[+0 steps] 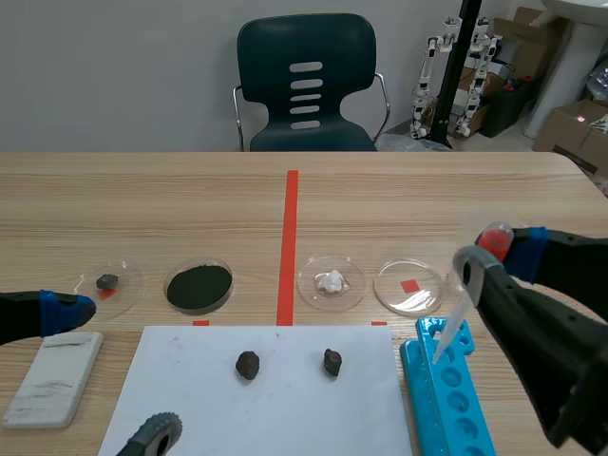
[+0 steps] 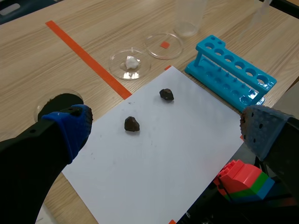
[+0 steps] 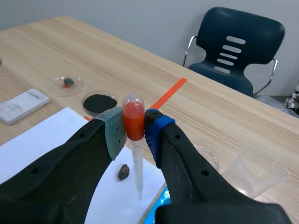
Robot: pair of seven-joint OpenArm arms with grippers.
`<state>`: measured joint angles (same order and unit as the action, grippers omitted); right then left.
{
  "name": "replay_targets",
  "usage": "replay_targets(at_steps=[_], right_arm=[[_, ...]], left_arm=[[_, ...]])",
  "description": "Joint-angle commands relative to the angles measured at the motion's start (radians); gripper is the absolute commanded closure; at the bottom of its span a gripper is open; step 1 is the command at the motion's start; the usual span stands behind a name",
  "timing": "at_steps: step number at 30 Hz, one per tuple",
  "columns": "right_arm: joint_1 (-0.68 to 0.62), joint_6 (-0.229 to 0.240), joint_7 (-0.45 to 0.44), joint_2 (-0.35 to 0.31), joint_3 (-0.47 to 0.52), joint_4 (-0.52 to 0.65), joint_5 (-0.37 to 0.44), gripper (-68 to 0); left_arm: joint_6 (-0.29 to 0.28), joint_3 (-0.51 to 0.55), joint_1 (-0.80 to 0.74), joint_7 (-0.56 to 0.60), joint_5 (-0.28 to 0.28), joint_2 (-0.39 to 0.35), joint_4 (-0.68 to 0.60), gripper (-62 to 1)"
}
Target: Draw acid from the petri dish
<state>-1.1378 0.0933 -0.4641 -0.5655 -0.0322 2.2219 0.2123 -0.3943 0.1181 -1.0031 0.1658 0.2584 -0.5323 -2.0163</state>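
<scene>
A clear petri dish (image 1: pixel 410 285) lies right of the red tape line, over a small red mark; in the left wrist view the same dish (image 2: pixel 163 45) lies far ahead. My right gripper (image 1: pixel 494 249) is shut on the red bulb of a plastic pipette (image 1: pixel 456 318). The pipette hangs tip down over the far end of the blue tube rack (image 1: pixel 445 394), just right of the clear dish. The right wrist view shows the bulb (image 3: pixel 133 122) squeezed between both pads. My left gripper (image 1: pixel 59 312) is held up at the table's left with its fingers apart and nothing between them.
Left of the clear dish stand dishes with a white lump (image 1: pixel 331 282), black powder (image 1: pixel 199 287) and a grey stone (image 1: pixel 108 281). White paper (image 1: pixel 190 380) carries two dark rocks (image 1: pixel 248 365). A white block (image 1: pixel 52 377) lies front left. A clear cup (image 3: pixel 257 170) stands at the right.
</scene>
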Motion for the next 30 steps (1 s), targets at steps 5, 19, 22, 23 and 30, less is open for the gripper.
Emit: replay_targets(at_steps=[5, 19, 22, 23, 30], right_arm=[[-0.074, 0.004, -0.096, -0.002, 0.004, 0.01, -0.056, -11.4], [-0.078, 0.004, -0.112, -0.002, 0.004, 0.01, -0.055, -11.4], [-0.078, 0.004, -0.112, -0.002, 0.004, 0.01, -0.055, -11.4], [-0.078, 0.004, -0.112, -0.002, 0.004, 0.01, -0.055, -11.4], [-0.078, 0.004, -0.112, -0.002, 0.004, 0.01, -0.055, -11.4]], left_arm=[[0.0, -0.006, -0.007, 0.014, 0.01, 0.005, -0.011, -62.3], [0.0, -0.006, -0.007, 0.014, 0.01, 0.005, -0.011, -62.3], [0.0, -0.006, -0.007, 0.014, 0.01, 0.005, -0.011, -62.3], [0.0, -0.006, -0.007, 0.014, 0.01, 0.005, -0.011, -62.3], [0.0, -0.006, -0.007, 0.014, 0.01, 0.005, -0.011, -62.3]])
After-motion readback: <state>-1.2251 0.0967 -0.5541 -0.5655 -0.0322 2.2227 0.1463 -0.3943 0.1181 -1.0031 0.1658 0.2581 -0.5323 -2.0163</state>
